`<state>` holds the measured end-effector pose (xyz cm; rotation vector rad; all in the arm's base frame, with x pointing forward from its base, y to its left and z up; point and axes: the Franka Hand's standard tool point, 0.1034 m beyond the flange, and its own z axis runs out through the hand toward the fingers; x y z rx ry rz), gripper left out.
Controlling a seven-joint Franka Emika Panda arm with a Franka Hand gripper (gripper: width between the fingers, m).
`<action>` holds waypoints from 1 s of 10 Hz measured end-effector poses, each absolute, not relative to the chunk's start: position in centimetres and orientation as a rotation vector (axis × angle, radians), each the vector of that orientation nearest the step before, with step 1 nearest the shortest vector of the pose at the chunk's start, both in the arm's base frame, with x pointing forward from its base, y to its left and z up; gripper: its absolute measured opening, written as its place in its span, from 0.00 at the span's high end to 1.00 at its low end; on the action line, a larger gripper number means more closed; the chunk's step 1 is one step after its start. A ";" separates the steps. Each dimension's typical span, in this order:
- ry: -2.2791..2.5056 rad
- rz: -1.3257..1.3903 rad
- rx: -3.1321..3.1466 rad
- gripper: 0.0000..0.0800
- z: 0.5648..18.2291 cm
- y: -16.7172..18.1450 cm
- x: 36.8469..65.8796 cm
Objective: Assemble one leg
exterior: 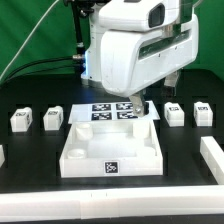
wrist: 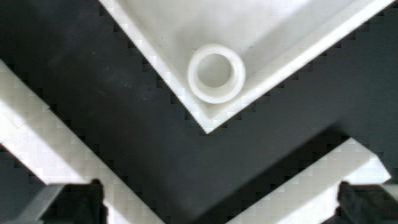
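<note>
Several legs, small white blocks with black-and-white tags, stand on the black table: two at the exterior view's left and two at its right. None shows in the wrist view. My gripper hangs near the front right corner of the large white tray, away from every leg. In the wrist view the gripper is open and empty. Its dark fingertips stand wide apart, near the tray's corner with a round socket.
The marker board lies behind the tray, partly hidden behind my hand. A white rail lies at the exterior view's right edge, and another white piece at the left edge. Cables hang at the back.
</note>
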<state>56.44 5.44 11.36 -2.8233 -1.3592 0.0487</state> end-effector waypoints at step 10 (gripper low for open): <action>-1.389 0.041 -2.811 0.19 11.0 5.2 56.1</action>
